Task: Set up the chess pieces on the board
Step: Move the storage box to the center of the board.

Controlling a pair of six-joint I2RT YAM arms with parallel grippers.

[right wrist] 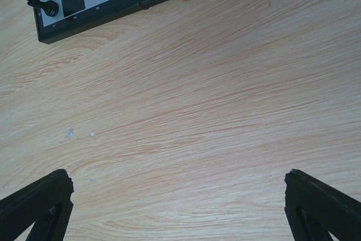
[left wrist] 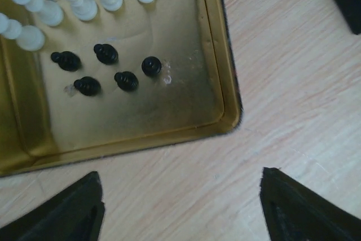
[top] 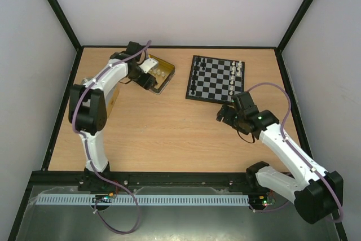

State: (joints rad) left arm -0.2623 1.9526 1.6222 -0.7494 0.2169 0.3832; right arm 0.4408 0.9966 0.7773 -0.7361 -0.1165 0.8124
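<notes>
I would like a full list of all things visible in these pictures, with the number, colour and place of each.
table: one, light wood, under everything
board: one, black and pale-grey, far right of table
black pieces on board: several, too small to count, along its left edge
white pieces on board: several, along its right edge
tin: one, gold, far left of table
black pieces in tin: five, grouped
white pieces in tin: at least five, beside the black ones
left gripper: black, open, empty, by tin's corner
right gripper: black, open, empty, over bare wood near board
</notes>
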